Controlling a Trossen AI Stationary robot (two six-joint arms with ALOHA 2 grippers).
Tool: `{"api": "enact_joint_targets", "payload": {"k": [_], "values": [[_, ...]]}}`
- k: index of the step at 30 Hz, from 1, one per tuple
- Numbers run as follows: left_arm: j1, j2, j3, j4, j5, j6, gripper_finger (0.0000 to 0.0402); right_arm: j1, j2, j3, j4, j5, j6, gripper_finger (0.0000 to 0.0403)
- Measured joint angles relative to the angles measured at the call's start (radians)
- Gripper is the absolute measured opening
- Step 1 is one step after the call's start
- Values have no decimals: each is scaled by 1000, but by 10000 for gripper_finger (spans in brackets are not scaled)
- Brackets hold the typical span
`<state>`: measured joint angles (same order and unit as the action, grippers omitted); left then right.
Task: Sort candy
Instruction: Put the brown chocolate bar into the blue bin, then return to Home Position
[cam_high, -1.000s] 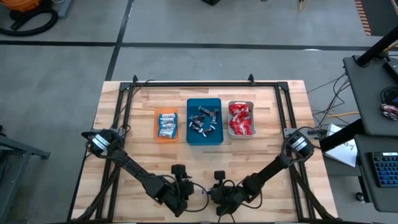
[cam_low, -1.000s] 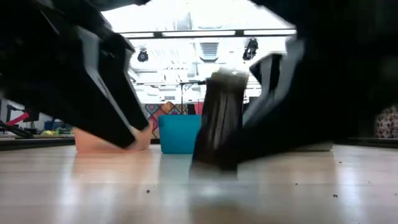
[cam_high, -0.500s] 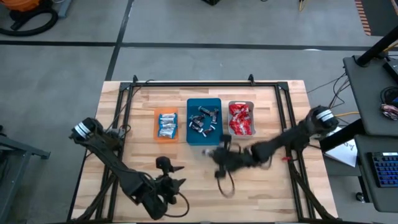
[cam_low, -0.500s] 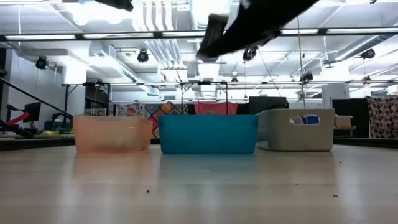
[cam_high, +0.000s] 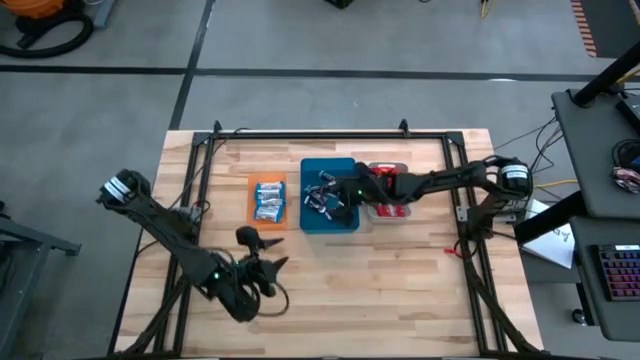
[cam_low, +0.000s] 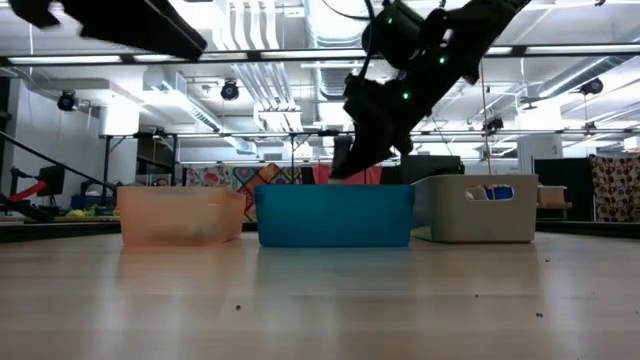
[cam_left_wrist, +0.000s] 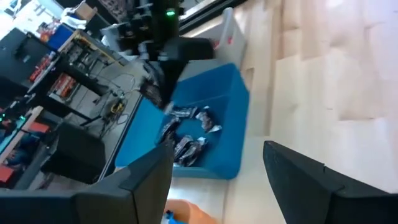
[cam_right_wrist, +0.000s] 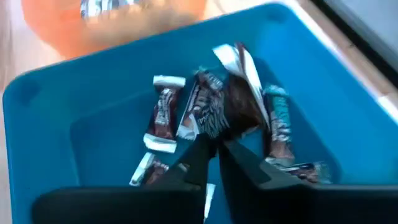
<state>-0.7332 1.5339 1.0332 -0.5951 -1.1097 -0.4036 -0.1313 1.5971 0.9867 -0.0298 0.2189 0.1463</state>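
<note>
The right gripper (cam_right_wrist: 217, 149) hovers over the teal tray (cam_high: 312, 225), jaws nearly closed, seemingly pinching a dark candy (cam_right_wrist: 217, 112); wrapper blurred. The left gripper (cam_left_wrist: 214, 168) waits part-open above clear desk (cam_high: 400, 290).

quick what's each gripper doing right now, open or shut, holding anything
Left gripper: open, empty, over bare table.
Right gripper: fingers shut on a dark brown candy, above the teal tray.
</note>
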Motion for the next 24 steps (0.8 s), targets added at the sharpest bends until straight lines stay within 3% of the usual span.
{"api": "enact_joint_targets", "payload": {"k": [3, 6, 10, 12, 18, 24], "values": [[40, -80, -111, 145, 20, 92, 232, -34, 24, 6, -6, -51, 8, 53], [109, -180, -244, 387, 132, 263, 232, -64, 35, 8, -9, -62, 28, 99], [255, -295, -429, 801, 412, 536, 232, -84, 30, 8, -30, -61, 22, 158], [334, -350, -493, 914, 542, 617, 232, -85, 9, 7, -44, -63, -3, 179], [519, -566, -623, 879, 764, 660, 232, -57, -100, -82, 22, -74, -132, 202], [695, -799, -735, 894, 929, 655, 232, -54, -310, -292, 206, -224, -221, 203]]}}
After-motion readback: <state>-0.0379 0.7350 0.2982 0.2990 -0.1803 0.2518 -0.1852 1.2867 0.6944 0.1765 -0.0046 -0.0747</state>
